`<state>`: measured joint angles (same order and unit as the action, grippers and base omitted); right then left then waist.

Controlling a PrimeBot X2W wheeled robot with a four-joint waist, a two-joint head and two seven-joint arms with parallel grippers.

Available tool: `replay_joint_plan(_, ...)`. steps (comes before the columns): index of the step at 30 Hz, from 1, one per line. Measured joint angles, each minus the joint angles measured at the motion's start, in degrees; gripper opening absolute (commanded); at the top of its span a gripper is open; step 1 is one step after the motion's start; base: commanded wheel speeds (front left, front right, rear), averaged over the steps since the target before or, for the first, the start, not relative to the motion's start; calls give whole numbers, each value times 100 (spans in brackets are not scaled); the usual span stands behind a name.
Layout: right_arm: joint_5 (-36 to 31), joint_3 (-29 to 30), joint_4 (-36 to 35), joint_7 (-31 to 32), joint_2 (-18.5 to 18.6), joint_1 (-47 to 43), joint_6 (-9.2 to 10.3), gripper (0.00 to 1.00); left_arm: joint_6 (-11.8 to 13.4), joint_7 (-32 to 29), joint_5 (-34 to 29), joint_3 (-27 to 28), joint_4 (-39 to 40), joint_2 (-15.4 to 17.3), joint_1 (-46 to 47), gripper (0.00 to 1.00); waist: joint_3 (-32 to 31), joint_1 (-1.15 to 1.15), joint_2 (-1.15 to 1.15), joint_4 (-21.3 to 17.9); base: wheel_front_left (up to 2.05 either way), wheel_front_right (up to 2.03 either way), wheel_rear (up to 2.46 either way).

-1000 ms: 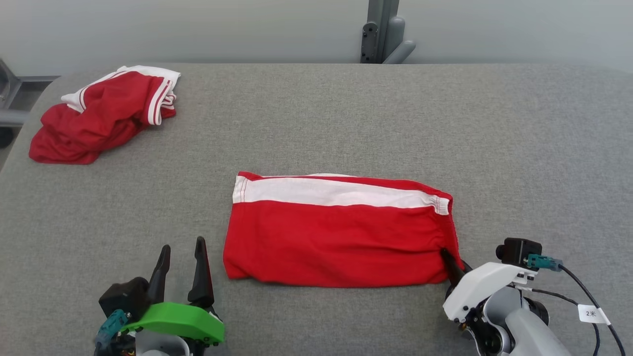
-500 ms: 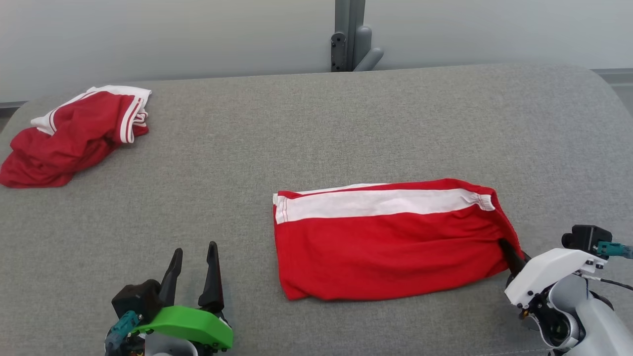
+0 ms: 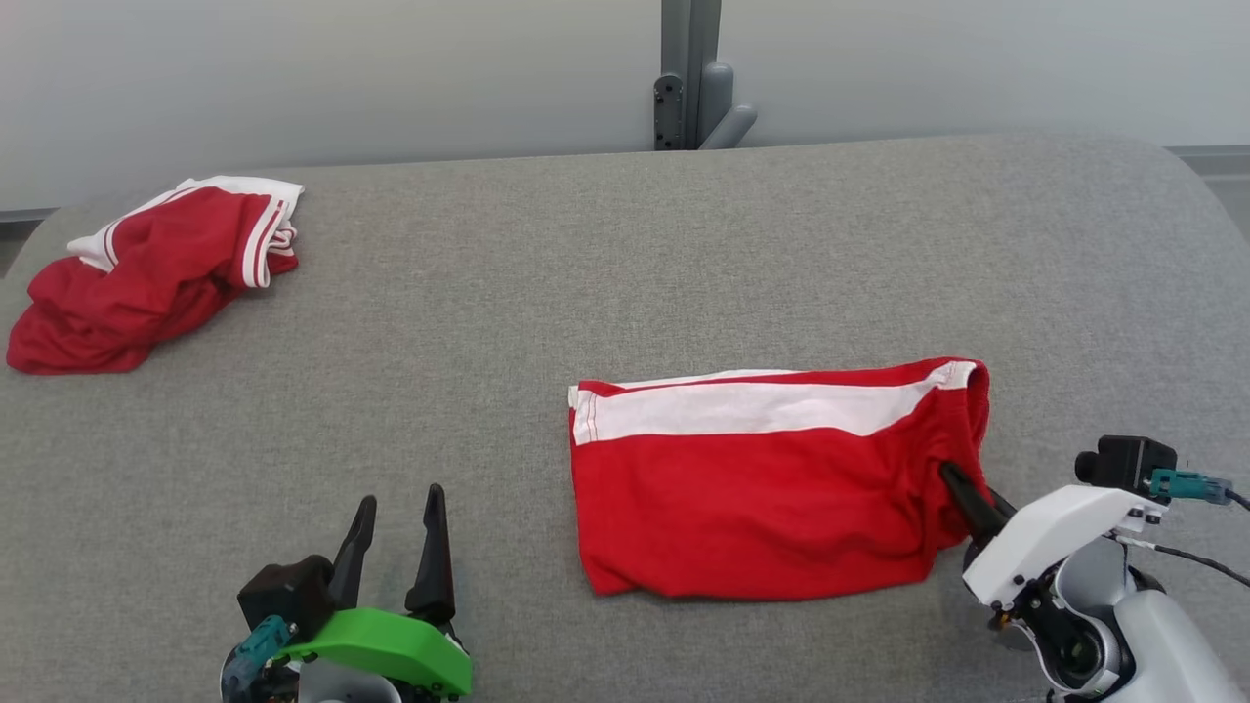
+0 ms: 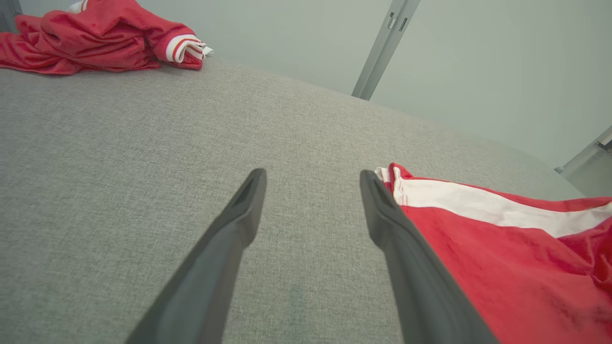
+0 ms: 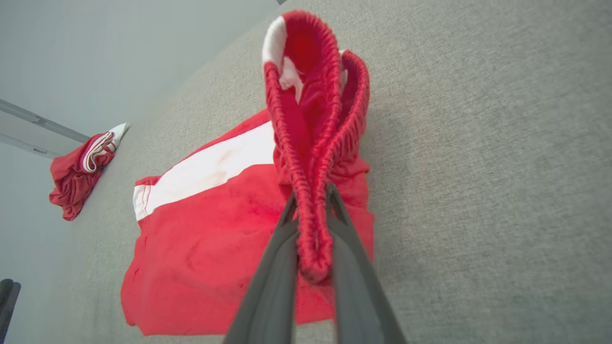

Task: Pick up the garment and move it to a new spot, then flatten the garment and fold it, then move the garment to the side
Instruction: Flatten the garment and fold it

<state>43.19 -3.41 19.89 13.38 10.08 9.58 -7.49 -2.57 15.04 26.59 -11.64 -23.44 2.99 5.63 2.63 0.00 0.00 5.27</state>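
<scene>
Right wrist view: folded garment [image 5: 205,229] lying by the worktop's [image 3: 625,273] near edge, waistband [image 5: 291,138] pinched in the right tool [image 5: 311,200] — if dragged by this single hold, the fold could be pulled open; left tool [image 3: 399,500] spread, empty.

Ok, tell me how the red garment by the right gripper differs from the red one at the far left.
The near garment lies folded flat, roughly rectangular; the far garment sits crumpled in a heap. The right gripper pinches the near garment's elastic edge; nothing touches the far garment. Both are red with white trim.
</scene>
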Motion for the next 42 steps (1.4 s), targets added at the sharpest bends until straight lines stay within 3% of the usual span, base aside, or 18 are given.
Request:
replay_joint_plan(7, -53, -434, -635, 192, -256, -16, 0, 0, 0, 0, 1, -25, -3, 0, 4, 100, -13, 0, 0, 156, 0, 0, 0)
replay_joint_plan(13, -261, -747, -708, 300, -416, 192, 1, 0, 1, 0, 11, -67, 14, -1, 19, 100, -4, 0, 0, 310, 0, 0, 0)
replay_joint_plan(42, -864, -2340, 985, 205, -708, 1334, 1, 0, 66, 0, 288, -278, 197, -10, 162, 100, 250, 0, 0, 1065, 0, 0, 0)
